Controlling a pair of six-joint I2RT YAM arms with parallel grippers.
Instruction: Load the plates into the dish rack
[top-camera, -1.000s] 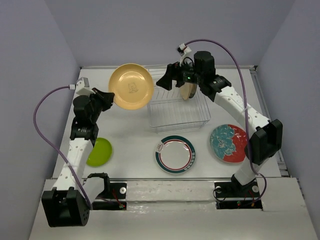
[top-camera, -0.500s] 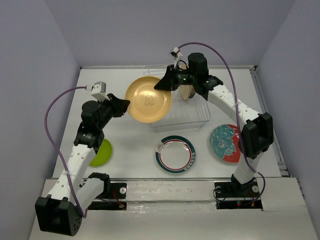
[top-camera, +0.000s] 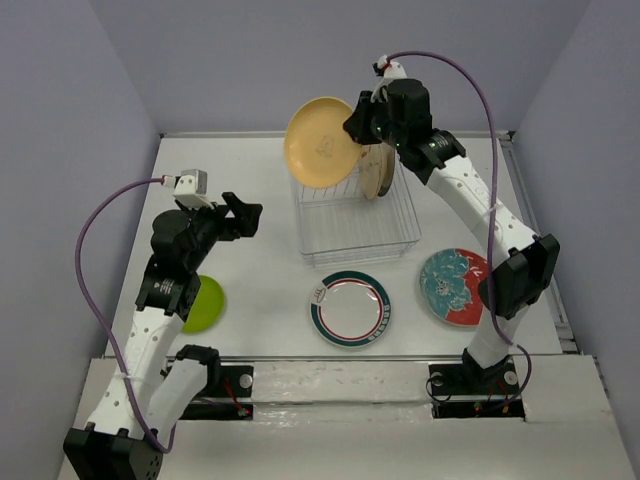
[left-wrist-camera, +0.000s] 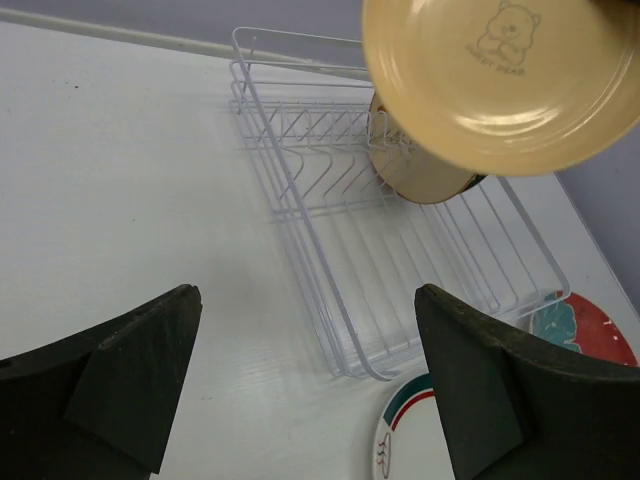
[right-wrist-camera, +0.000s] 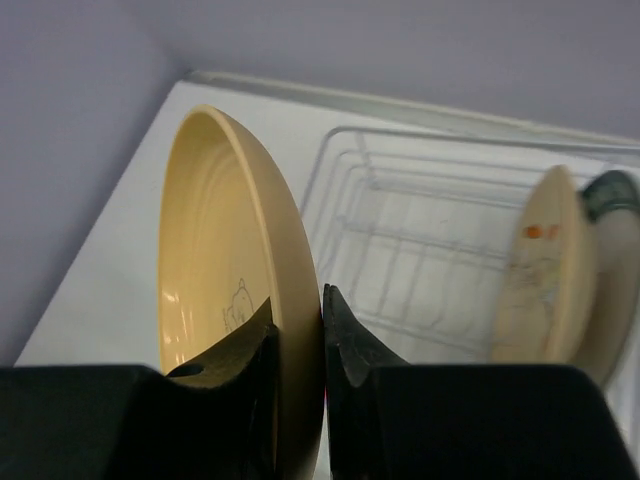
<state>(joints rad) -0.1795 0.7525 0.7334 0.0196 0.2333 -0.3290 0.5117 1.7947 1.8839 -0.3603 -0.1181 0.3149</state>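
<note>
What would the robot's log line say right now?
right pincer: shut on orange plate above dish rack | left pincer: open | racked plates: two

Lime green plate (top-camera: 210, 305) half hidden under left arm (top-camera: 160, 290).

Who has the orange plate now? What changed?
The left pincer carried the orange plate over to the dish rack, let go and pulled back open. The right pincer took hold of it and now holds it above the rack. The green plate, teal-rimmed plate and floral plate stayed put.
</note>
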